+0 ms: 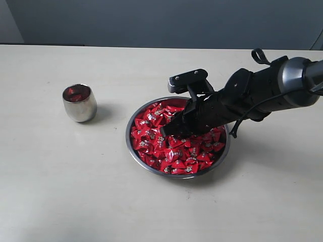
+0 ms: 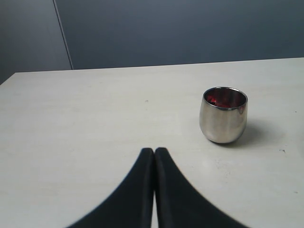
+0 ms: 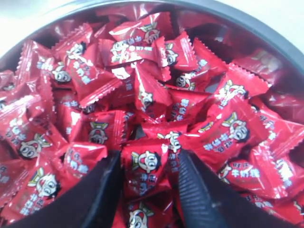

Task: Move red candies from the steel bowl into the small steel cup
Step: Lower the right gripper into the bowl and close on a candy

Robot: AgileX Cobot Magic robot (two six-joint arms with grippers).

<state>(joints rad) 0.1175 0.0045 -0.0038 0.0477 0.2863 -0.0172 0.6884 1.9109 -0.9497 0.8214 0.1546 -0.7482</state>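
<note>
The steel bowl [image 1: 127,135] sits right of centre, heaped with red candies [image 1: 174,152]. My right gripper [image 1: 166,130] reaches down into the heap. In the right wrist view the right gripper [image 3: 149,156] stands open, its two black fingers on either side of one red candy [image 3: 147,171]; the bowl's rim [image 3: 266,33] curves behind. The small steel cup [image 1: 79,104] stands upright to the left, with red showing inside it. In the left wrist view my left gripper [image 2: 154,151] is shut with nothing in it, hovering over bare table, apart from the cup [image 2: 223,121].
The pale table [image 1: 60,191] spreads wide around the bowl and the cup. A grey wall [image 1: 151,20] runs behind the table's far edge. The right arm [image 1: 272,88] slants in from the right edge.
</note>
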